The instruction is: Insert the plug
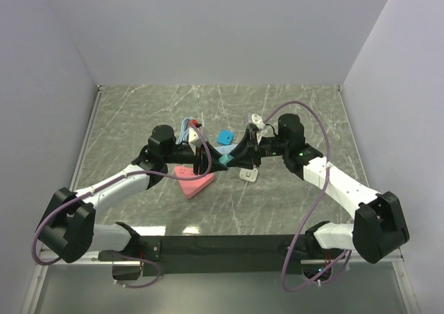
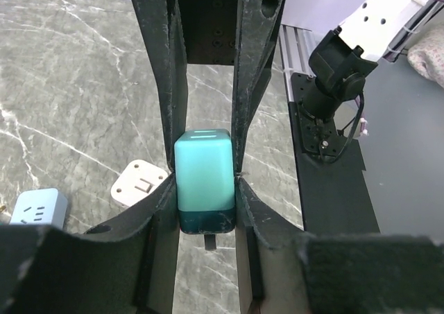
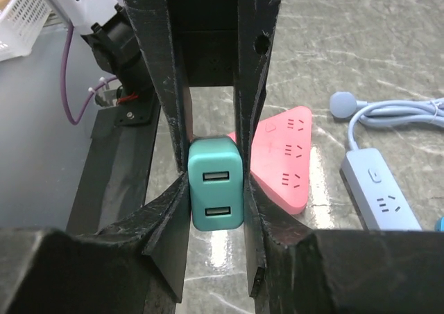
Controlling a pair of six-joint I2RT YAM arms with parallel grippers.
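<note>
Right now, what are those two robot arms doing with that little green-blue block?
One small teal plastic USB charger plug is gripped from two sides at once. The left tool pinches it from one end and the right tool from the other, like a hand-off. It is not plugged in yet: the pink triangular power strip lies on the grey marble table nearby.

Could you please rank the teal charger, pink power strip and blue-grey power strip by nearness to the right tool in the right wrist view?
1. teal charger, clamped in the right tool.
2. pink power strip, just right.
3. blue-grey power strip, farthest right.
</note>
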